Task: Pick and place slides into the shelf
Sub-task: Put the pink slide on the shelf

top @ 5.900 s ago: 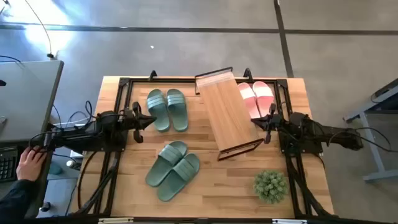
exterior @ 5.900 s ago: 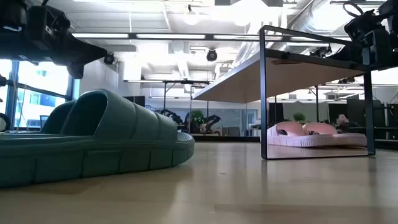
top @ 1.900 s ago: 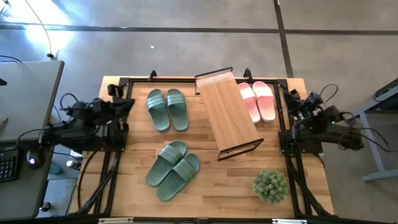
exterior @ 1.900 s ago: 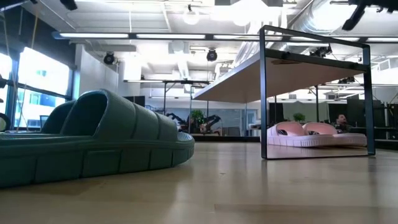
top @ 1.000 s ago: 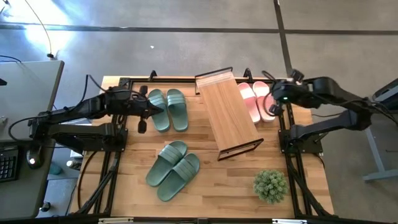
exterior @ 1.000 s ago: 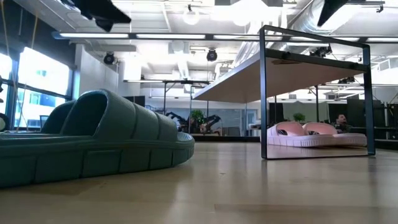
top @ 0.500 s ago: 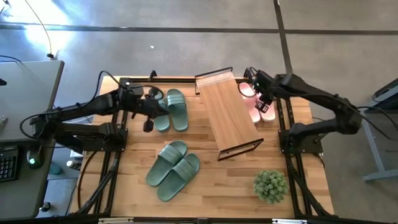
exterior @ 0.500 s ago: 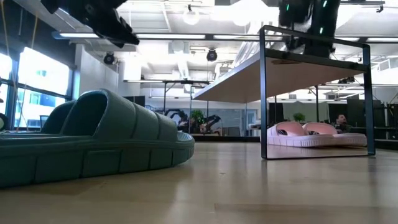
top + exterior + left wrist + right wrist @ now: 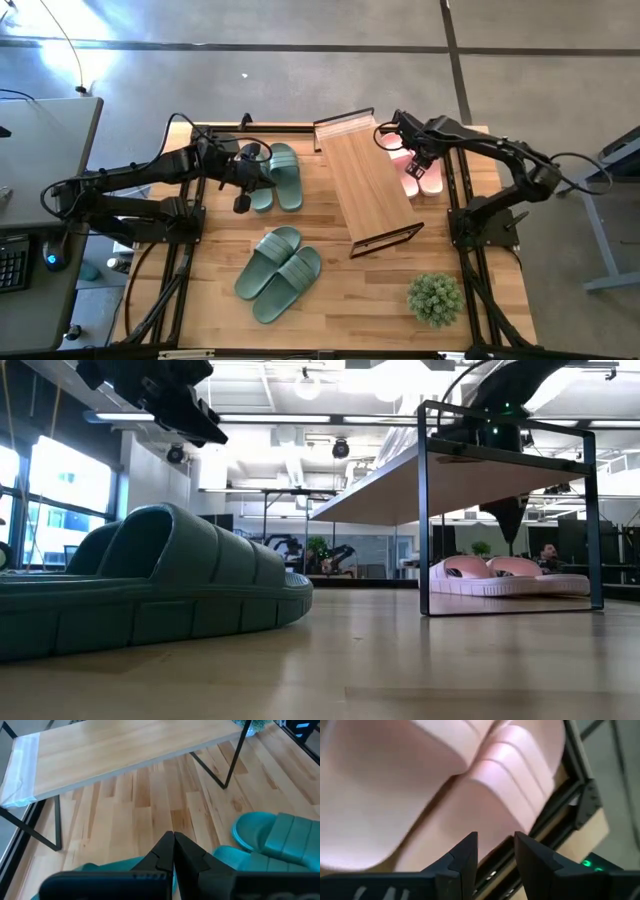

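The pale pink slides (image 9: 417,163) lie side by side at the far right corner of the table (image 9: 340,300), just beside the shelf (image 9: 368,180); they are smooth and rubbery, each with a wide ribbed strap (in my right wrist view the ridges of one strap fill only a small part of the picture). My right gripper (image 9: 418,160) hangs directly over this pair, fingers (image 9: 465,855) parted a little with nothing between them. Whether they touch the pink rubber I cannot tell.

The shelf is a light wooden panel on a thin black frame, set slantwise near the middle of the far edge, its top bare.

One sage-green pair (image 9: 270,176) lies at the far left, toes away from the front edge, same ribbed straps. My left gripper (image 9: 245,170) is over the outer slide of that pair, its fingers (image 9: 167,852) pressed together, holding nothing.

The second green pair (image 9: 278,273) lies angled nearer the front edge, left of centre. A small potted plant (image 9: 435,298) stands at the front right corner.
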Controlling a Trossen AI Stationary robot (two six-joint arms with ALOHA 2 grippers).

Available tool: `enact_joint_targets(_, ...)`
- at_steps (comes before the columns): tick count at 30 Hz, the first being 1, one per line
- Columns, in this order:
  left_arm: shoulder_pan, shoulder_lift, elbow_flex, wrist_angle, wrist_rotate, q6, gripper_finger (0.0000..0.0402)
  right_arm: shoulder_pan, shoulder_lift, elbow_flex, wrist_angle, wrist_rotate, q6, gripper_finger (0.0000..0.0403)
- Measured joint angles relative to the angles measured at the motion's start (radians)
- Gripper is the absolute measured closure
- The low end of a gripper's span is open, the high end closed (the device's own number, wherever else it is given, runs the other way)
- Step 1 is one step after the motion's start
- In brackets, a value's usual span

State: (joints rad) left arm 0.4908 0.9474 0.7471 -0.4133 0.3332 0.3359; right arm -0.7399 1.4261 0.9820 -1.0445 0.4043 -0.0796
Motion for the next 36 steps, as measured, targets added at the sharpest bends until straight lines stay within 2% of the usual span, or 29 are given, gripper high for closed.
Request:
enact_joint_targets(4, 0.000, 0.000, 0.000, 0.000, -0.008, 0.000, 0.0401, 0.000, 0.000, -0.022, 0.045, 0.070, -0.024, 0.0286)
enact_joint_targets(13, 0.000, 0.000, 0.000, 0.000, -0.018, 0.011, 0.0401, 0.000, 0.000, -0.094, 0.103, 0.017, -0.086, 0.0273)
enact_joint_targets(15, 0.000, 0.000, 0.000, 0.000, -0.019, 0.011, 0.0401, 0.000, 0.000, -0.118, 0.122, 0.057, -0.086, 0.0263)
enact_joint_targets(20, 0.000, 0.000, 0.000, 0.000, -0.038, 0.012, 0.0401, 0.000, 0.000, -0.166, 0.183, 0.234, -0.082, 0.0244)
enact_joint_targets(25, 0.000, 0.000, 0.000, 0.000, -0.039, 0.011, 0.0401, 0.001, 0.000, -0.191, 0.229, 0.188, -0.086, 0.0232)
enact_joint_targets(30, 0.000, 0.000, 0.000, 0.000, -0.039, 0.008, 0.0401, 0.001, 0.000, -0.228, 0.309, 0.190, -0.086, 0.0231)
enact_joint_targets(36, 0.000, 0.000, 0.000, 0.000, -0.039, 0.008, 0.0401, 0.000, 0.000, -0.242, 0.367, 0.245, -0.086, 0.0231)
